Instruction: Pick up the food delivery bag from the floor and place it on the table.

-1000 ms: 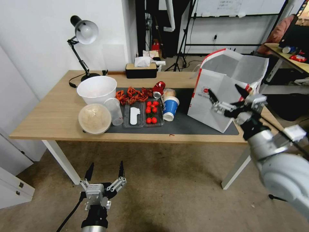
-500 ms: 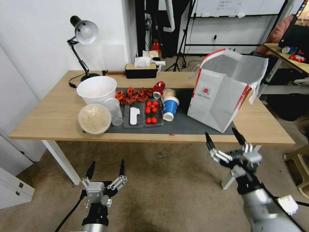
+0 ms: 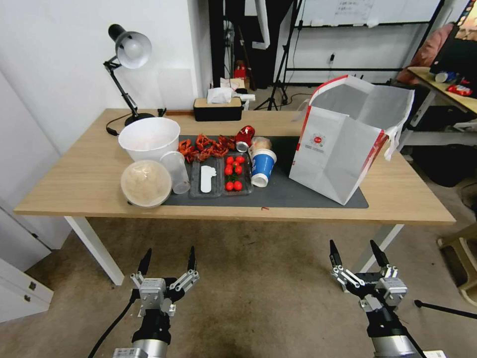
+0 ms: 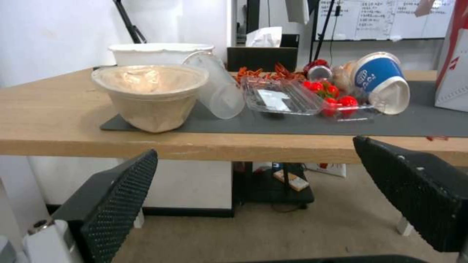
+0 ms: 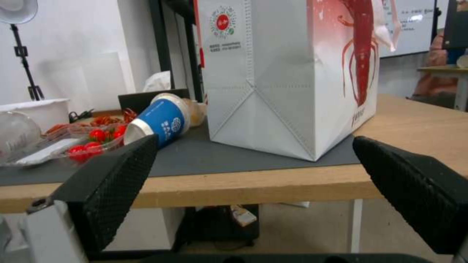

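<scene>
Head view: clear tray [image 3: 237,175] on table [image 3: 74,189] holds red tomatoes [image 3: 233,171].

A tan paper bowl [image 4: 151,93] is set at the dark mat's [image 4: 292,124] corner near the table's [image 4: 53,120] front edge. The left gripper's [image 4: 253,190] black fingers [image 4: 117,193] are spread wide below that edge.

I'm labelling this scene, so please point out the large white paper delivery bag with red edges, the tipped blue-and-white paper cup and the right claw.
Large white paper delivery bag with red edges [image 3: 332,159]: head view, front panel.
Tipped blue-and-white paper cup [image 3: 262,167]: head view, blue side.
Right claw [image 3: 358,257]: head view, midway between fingertips.
</scene>
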Motion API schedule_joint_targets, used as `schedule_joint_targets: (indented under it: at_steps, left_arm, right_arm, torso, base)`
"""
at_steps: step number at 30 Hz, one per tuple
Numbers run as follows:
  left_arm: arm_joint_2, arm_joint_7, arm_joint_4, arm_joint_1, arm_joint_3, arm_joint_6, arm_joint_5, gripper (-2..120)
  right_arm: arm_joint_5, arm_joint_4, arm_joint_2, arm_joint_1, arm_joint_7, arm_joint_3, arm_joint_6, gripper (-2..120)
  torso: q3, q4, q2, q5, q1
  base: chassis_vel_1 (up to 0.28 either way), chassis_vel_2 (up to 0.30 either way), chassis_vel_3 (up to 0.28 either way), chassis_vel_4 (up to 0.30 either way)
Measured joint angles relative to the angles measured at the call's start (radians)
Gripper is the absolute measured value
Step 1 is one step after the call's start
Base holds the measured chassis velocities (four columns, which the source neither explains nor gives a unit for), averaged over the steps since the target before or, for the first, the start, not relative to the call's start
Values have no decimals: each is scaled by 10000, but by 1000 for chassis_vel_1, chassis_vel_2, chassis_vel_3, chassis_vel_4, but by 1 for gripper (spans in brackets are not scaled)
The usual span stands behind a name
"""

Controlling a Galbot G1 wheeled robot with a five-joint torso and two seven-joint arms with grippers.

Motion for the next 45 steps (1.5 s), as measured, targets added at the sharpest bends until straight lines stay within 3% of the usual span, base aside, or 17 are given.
schedule_joint_targets:
  at_steps: [45]
  left_arm:
    - [41,28,19,49,17,-28,-15,100]
  right_arm:
    - [-14,32,-94,82,47,-11,-75,100]
  torso:
    - [0,-1,0,0,1]
  base:
    - [0,0,0,0]
